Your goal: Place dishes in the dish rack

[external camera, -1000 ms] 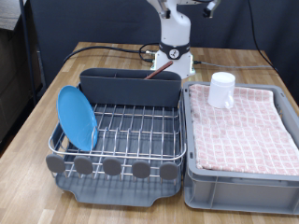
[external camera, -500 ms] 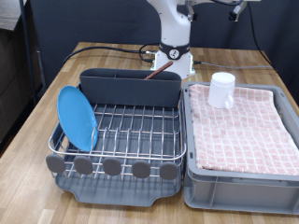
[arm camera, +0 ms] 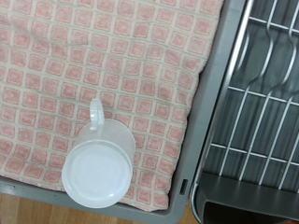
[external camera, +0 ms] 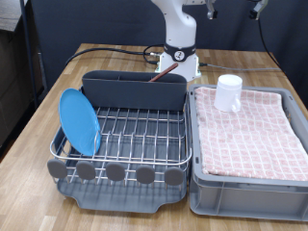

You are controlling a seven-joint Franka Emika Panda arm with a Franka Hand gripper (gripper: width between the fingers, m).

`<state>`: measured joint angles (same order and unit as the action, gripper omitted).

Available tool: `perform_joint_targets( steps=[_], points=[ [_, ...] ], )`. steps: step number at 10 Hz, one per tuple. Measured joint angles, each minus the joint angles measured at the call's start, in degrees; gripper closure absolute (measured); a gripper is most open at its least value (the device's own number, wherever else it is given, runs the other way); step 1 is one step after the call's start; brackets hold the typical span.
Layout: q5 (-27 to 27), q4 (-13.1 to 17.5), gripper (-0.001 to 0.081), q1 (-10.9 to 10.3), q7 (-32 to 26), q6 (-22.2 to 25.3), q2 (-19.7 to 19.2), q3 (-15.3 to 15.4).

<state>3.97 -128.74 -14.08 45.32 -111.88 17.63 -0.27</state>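
Observation:
The bright-blue plate (external camera: 79,120) stands on edge in the chrome wire dish rack (external camera: 130,135), at the exterior view's left. The small white cup (external camera: 229,92) stands on the pink checked cloth in the grey bin (external camera: 289,181). The wrist view looks straight down on the cup (arm camera: 96,170), and its handle points away across the cloth. The rack's wires (arm camera: 266,93) show beside the bin there. Only a bit of the hand (external camera: 256,8) shows at the exterior view's top edge, high above the bin. Its fingers do not show in the wrist view. The wooden spoon leans in the grey utensil caddy.
The long grey utensil caddy (external camera: 133,89) runs along the rack's far side. The robot's base (external camera: 179,60) and cables stand behind it on the wooden table (external camera: 106,53). The pink cloth (arm camera: 121,65) fills the bin beside the rack.
The hand has moved along the exterior view's top edge towards the right, from above the robot's base to above the bin. Plate and cup have not moved.

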Motion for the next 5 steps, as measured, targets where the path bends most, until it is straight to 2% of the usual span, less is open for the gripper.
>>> perform_joint_targets(
  steps=[5],
  points=[
    [-0.7,-1.3,0.0004,-0.5,0.5,1.9,-1.6,2.5]
  ],
)
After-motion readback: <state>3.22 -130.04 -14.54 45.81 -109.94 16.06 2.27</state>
